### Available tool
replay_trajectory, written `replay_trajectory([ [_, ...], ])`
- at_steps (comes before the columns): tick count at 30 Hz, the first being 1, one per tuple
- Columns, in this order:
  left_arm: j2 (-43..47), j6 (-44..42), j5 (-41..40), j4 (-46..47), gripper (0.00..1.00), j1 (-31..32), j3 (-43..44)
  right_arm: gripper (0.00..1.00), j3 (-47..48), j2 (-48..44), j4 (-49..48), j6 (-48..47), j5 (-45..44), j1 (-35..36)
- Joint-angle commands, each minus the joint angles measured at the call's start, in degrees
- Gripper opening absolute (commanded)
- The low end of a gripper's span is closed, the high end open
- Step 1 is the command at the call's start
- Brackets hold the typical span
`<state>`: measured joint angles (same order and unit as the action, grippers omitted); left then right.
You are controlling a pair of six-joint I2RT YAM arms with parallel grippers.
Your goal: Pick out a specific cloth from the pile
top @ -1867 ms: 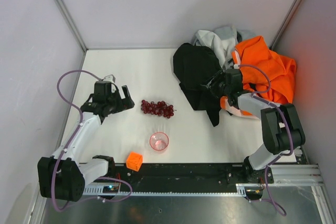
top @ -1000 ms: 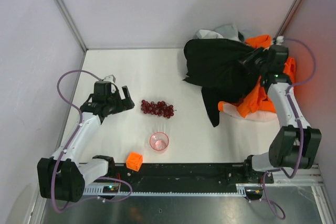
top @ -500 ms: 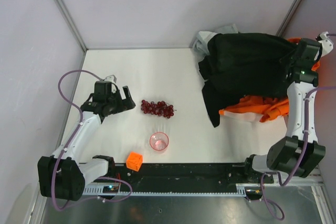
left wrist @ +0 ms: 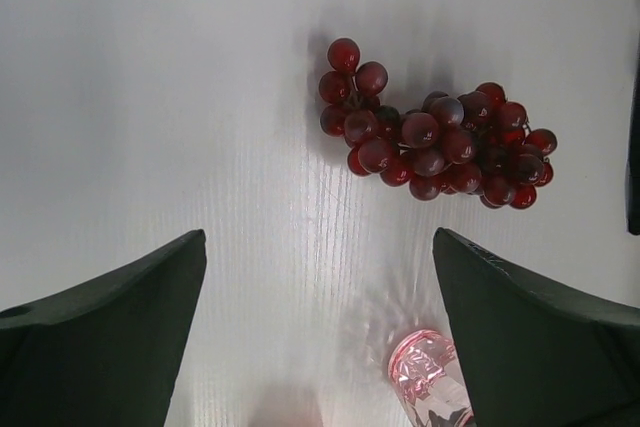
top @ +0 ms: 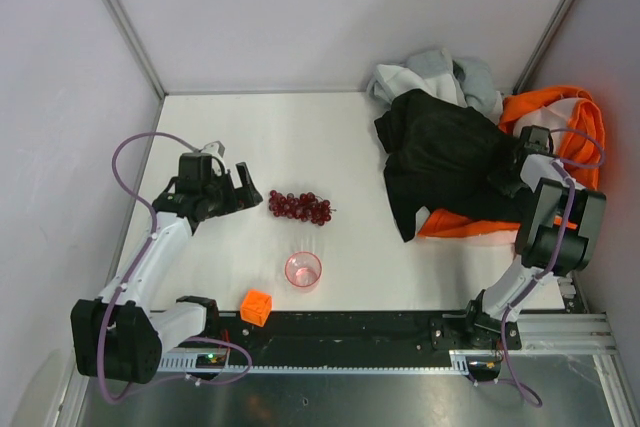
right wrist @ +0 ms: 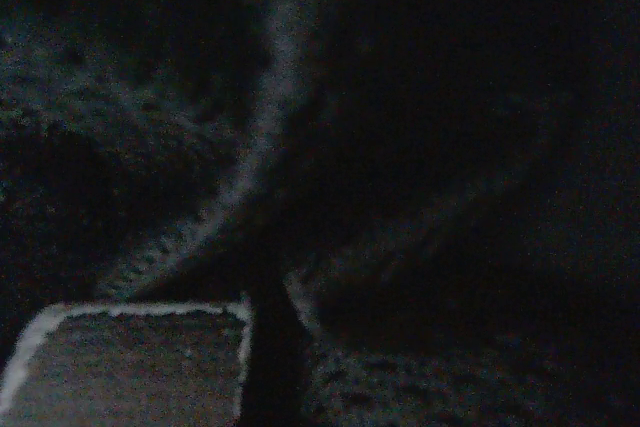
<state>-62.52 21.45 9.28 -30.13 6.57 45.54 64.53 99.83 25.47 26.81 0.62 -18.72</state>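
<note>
The pile sits at the back right: a large black garment [top: 440,157], a bright orange one with white [top: 560,117] and pale grey-white ones [top: 430,69]. A narrow black flap [top: 405,219] lies on the table at the pile's near-left edge; I cannot tell whether it is the small black cloth or part of the large garment. My right gripper [top: 514,163] is pressed into the large black garment's right side, its fingers hidden from above. The right wrist view shows only dark fabric [right wrist: 400,147] and a greyish gripper finger. My left gripper [top: 228,191] is open and empty, just left of the grapes [top: 300,207]; it also shows in the left wrist view [left wrist: 320,239].
A bunch of dark red grapes [left wrist: 430,142] lies mid-table. A clear pink cup [top: 303,270] stands nearer the front, and shows in the left wrist view [left wrist: 430,387]. An orange cube [top: 256,305] sits at the front edge. Walls close the table [top: 250,137] at left, back and right.
My right arm dragged the large black garment up and to the right over the orange one, then came back down; the garment now lies slumped again. The left arm has not moved.
</note>
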Motion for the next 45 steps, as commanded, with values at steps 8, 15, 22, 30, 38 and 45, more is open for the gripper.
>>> replay_trajectory([
  [8,2.07,-0.51,2.51,1.84,1.00,-0.32,2.28,0.60,-1.50,-7.45,5.53,-4.96,7.18,1.09],
  [15,1.88,-0.54,2.36,2.07,1.00,-0.32,2.39,0.94,-1.47,-23.72,10.05,-4.01,4.14,3.62],
  [22,2.30,-0.42,2.55,2.11,1.00,-0.30,2.31,0.99,-1.51,-35.31,14.84,-3.63,3.87,7.47],
  [30,2.67,-0.40,2.59,2.26,1.00,-0.32,2.11,0.99,-2.12,-40.61,18.14,-3.10,7.26,8.59],
  [38,3.27,-0.32,2.48,2.29,1.00,-0.31,1.95,1.00,-6.40,-42.82,18.08,-0.80,12.02,8.50],
  [45,2.80,-0.32,2.99,2.34,1.00,-0.27,2.01,0.99,-9.62,-49.87,21.05,-0.09,13.44,6.99],
])
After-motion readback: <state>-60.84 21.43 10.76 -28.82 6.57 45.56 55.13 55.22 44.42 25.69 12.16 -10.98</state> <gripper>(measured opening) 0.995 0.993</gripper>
